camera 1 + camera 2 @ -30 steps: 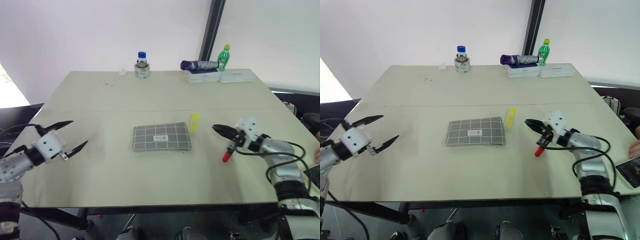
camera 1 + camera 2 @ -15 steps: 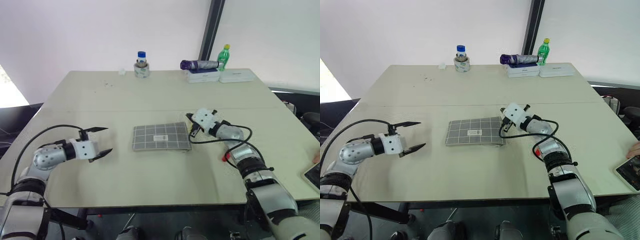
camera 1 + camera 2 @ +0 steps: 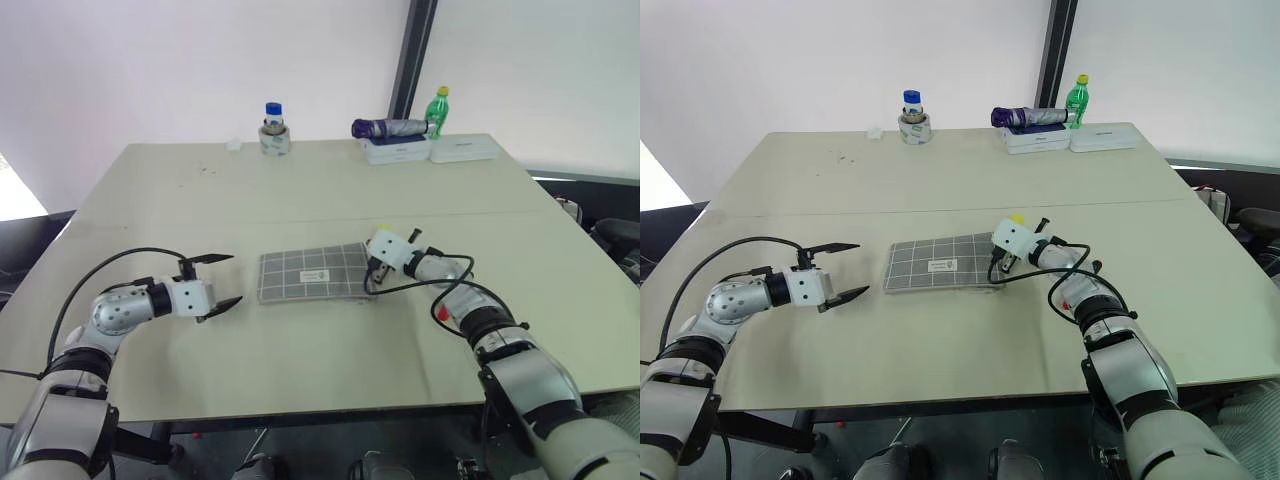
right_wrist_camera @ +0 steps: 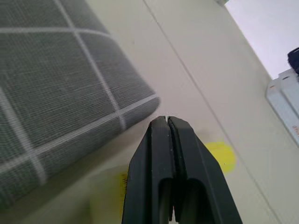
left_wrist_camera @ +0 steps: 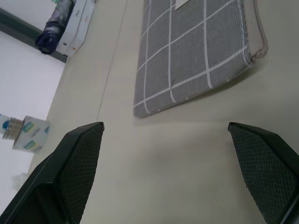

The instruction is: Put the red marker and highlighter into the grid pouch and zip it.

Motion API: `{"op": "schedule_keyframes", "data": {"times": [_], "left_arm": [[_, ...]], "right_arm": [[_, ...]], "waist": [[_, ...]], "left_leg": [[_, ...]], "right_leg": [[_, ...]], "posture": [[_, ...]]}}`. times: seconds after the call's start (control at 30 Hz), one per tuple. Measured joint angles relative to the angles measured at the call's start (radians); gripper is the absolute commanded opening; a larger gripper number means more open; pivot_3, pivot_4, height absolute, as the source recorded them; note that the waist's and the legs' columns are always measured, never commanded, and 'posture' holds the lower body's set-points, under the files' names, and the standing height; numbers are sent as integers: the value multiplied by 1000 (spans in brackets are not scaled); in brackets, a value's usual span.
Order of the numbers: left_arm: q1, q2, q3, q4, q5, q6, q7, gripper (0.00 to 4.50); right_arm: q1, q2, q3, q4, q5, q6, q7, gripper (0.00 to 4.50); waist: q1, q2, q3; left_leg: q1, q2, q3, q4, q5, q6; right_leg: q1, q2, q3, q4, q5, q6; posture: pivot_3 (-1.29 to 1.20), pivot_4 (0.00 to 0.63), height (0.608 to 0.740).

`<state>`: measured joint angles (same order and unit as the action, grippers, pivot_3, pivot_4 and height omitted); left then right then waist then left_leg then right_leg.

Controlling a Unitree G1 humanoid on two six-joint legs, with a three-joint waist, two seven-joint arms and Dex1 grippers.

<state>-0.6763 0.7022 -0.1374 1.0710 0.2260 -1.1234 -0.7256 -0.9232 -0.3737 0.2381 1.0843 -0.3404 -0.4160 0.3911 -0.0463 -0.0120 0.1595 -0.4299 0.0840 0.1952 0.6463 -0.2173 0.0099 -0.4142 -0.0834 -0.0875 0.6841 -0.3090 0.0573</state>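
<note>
Your right gripper [image 3: 997,262], fingers pressed together and holding nothing, sits at the grid pouch's [image 3: 940,265] right end, directly over the highlighter [image 4: 219,156], which lies just beside that end, running away toward the far side of the table [image 3: 940,180]. Your left gripper [image 3: 845,270], fingers spread wide, hangs off the pouch's left end. The red marker [image 3: 441,314] lies right of the pouch, behind your right forearm.

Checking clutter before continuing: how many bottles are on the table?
2, both along the far edge: a blue-capped bottle left of centre, and a green bottle near the white boxes. None seems hidden.
</note>
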Motion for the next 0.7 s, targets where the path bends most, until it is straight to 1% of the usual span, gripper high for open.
{"op": "schedule_keyframes", "data": {"times": [0.13, 0.33, 0.47, 0.7], "left_arm": [[-8, -2, -18, 5, 42, -25, 57, 4500], [-27, 4, -56, 13, 113, -63, 137, 4500], [-27, 2, -79, 9, 120, -97, 153, 4500], [-21, -35, -108, -19, 119, -130, 166, 4500]], "right_arm": [[-8, 17, 29, 13, -25, -13, -6, 51], [-14, 45, 34, 24, -35, -14, -21, 51], [-16, 47, 35, 27, -39, -21, -23, 51], [-17, 59, 37, 28, -39, -50, -18, 51]], "waist": [[0, 0, 0], [2, 0, 0], [2, 0, 0], [2, 0, 0]], "left_leg": [[0, 0, 0, 0, 0, 0], [0, 0, 0, 0, 0, 0], [0, 0, 0, 0, 0, 0], [0, 0, 0, 0, 0, 0]], "right_leg": [[0, 0, 0, 0, 0, 0], [0, 0, 0, 0, 0, 0], [0, 0, 0, 0, 0, 0], [0, 0, 0, 0, 0, 0]], "posture": [[0, 150, 738], [0, 150, 738], [0, 150, 738], [0, 150, 738]]}}
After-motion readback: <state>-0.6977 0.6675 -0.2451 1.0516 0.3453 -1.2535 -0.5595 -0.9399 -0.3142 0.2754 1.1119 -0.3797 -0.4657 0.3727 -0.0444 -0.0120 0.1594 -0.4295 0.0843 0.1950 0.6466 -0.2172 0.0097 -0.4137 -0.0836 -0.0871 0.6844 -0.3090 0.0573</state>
